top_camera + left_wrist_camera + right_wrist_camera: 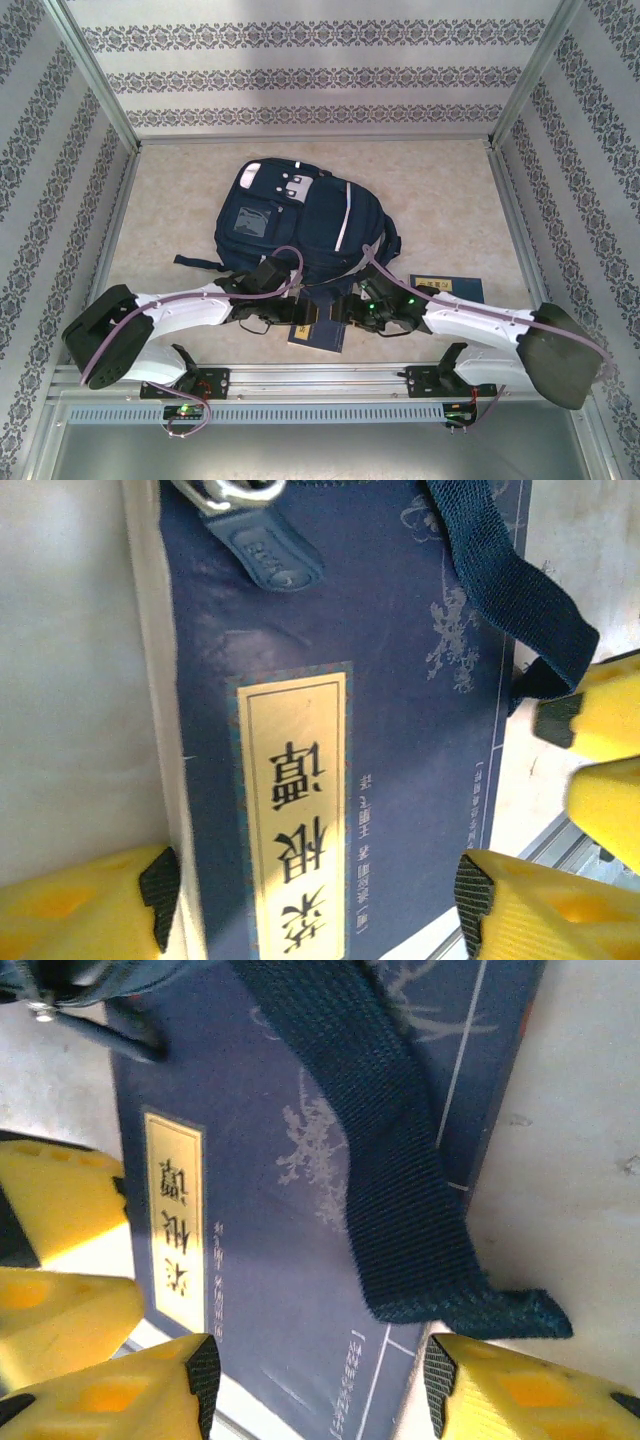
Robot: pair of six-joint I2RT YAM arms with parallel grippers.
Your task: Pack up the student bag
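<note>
The student bag (290, 225), navy with white stripes, lies flat in the middle of the table. Just in front of it lies a navy book (318, 335) with a yellow title label (295, 810). A dark bag strap (400, 1200) drapes across the book's cover, and a zip pull (265, 550) rests on its far end. My left gripper (315, 888) is open, with one pad on each side of the book's width. My right gripper (320, 1380) is also open and straddles a near corner of the same book (270, 1260), just under the strap's end.
A second navy book (448, 290) lies to the right of the bag, behind the right arm. Patterned walls with metal posts close in the table. A metal rail (320, 385) carries both arm bases along the near edge.
</note>
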